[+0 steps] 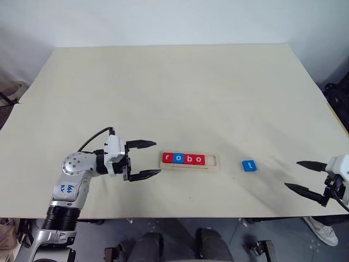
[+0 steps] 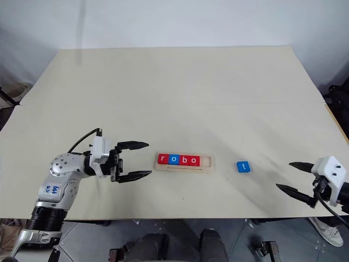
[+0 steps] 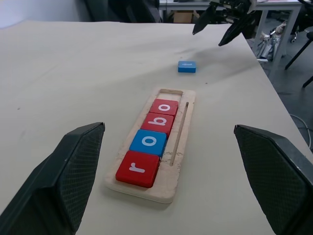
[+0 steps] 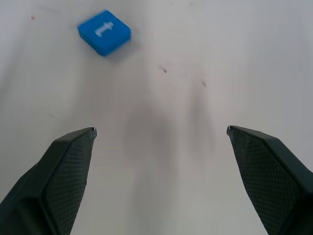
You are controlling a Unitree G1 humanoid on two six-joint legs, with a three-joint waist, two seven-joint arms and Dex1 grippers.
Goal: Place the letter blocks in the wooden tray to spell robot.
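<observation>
While the pale table is spreading under everything, each thing is sitting as follows.

Table (image 1: pixel 174 98): it is lying wide and cream-coloured, carrying the tray, the loose tile and both grippers near its front edge.

Left gripper (image 1: pixel 148 158): it is hovering just beside the tray's left end, pointing level toward it; its two black fingers are standing wide apart with nothing between them — in the left wrist view the tray is lying in the gap ahead of them.

Right gripper (image 1: pixel 305 176): it is hanging near the table's right front corner, well apart from the loose tile and pointing back toward it; its fingers are spread wide and holding nothing.

Wooden tray (image 1: pixel 215 165): it is lying flat near the front middle of the table, its long side running left to right.

Letter blocks in the tray (image 1: pixel 184 159): four are sitting side by side in the slot, touching — red r, blue o, red b, red o — and filling it from the left end, with the rightmost space bare.

Blue t block (image 1: pixel 249 165): it is lying flat on the table to the right of the tray, near it but not touching, between the tray and the right gripper.
</observation>
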